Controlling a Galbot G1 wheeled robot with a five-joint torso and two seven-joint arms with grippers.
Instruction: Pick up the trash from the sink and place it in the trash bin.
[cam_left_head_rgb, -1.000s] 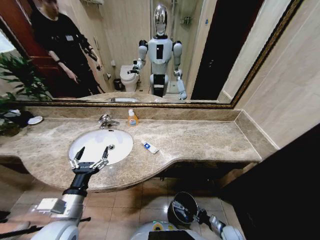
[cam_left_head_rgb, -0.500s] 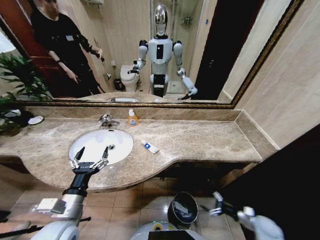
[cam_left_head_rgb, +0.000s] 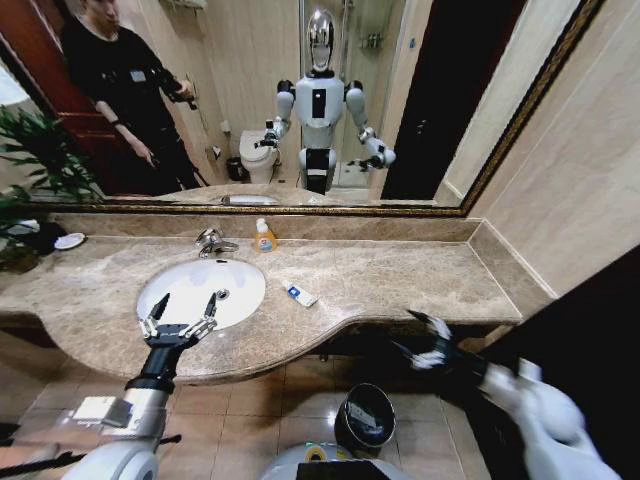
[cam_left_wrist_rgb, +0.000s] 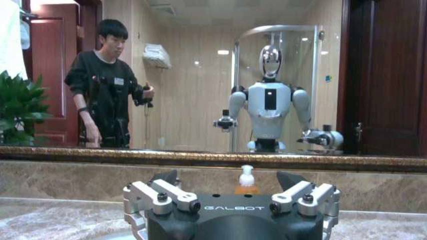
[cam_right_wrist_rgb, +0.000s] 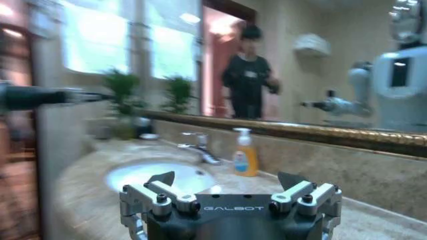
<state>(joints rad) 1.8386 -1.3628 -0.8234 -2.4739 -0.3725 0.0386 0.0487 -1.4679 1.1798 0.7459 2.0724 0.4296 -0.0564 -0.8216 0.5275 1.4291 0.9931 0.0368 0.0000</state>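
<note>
A white-and-blue packet of trash (cam_left_head_rgb: 300, 294) lies on the marble counter just right of the sink (cam_left_head_rgb: 180, 280), a white oval basin. My left gripper (cam_left_head_rgb: 187, 301) hovers open over the basin's near rim, holding nothing; in its wrist view the left gripper (cam_left_wrist_rgb: 227, 182) faces the mirror wall. My right gripper (cam_left_head_rgb: 412, 337) is open and blurred at the counter's front edge, right of the packet. Its wrist view has the right gripper (cam_right_wrist_rgb: 227, 180) facing the sink (cam_right_wrist_rgb: 160, 177). The black trash bin (cam_left_head_rgb: 365, 418) stands on the floor below the counter, something pale inside it.
An orange soap bottle (cam_left_head_rgb: 265, 237) and a chrome tap (cam_left_head_rgb: 212, 242) stand behind the basin. A plant (cam_left_head_rgb: 30, 170) and a small dish (cam_left_head_rgb: 70, 240) sit at the far left. A wide mirror backs the counter, and a tiled wall closes the right end.
My right arm has swung up from beside the bin on the floor to the counter's front edge. The left arm has stayed still over the sink.
</note>
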